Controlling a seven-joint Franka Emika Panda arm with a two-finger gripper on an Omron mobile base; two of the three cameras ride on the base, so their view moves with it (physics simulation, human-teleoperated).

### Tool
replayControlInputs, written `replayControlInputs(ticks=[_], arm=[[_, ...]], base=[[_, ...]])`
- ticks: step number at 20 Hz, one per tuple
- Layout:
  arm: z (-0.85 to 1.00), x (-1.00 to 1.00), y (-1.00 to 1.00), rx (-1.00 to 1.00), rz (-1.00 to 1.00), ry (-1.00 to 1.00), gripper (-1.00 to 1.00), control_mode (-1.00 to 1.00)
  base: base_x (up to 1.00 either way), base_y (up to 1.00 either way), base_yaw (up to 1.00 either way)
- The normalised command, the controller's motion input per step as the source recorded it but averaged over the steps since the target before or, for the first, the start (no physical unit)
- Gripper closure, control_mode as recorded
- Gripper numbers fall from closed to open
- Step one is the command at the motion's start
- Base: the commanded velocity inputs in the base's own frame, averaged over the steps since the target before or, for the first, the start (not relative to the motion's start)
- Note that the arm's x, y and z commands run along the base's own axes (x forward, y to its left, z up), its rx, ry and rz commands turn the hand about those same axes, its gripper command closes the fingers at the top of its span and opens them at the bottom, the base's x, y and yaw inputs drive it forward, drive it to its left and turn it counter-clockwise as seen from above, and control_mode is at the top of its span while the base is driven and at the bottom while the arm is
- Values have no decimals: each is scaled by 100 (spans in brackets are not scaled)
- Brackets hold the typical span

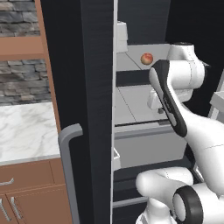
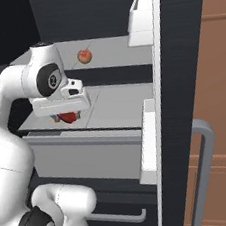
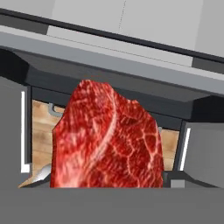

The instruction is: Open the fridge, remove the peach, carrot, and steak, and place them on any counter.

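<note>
- Gripper [image 2: 66, 116] sat closed on the steak [image 3: 107, 138] — red lump filled the space between the jaws, just above the middle shelf.
- Peach [image 2: 84, 55] rested on the shelf above, at about 1 o'clock from the gripper.
- Fridge [image 1: 87, 87] doors stood open.

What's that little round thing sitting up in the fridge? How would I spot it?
Look inside the open black fridge, at the pale shelf above the one where the robot's hand is working. Near its front sits the peach, a small pinkish-orange ball. The steak on the shelf below is red and lumpy.
</note>
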Motion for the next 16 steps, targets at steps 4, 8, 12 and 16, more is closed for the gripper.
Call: replayControlInputs(ticks=[4,8,12,16], arm=[[-15,-16,15,0,14,0,100,-100],[-3,0,0,0,1,0,100,-100],[0,0,0,0,0,0,100,100],[0,0,0,0,0,0,100,100]], base=[[0,0,0],[0,0,0],[-17,0,0],[-100,-5,0]])
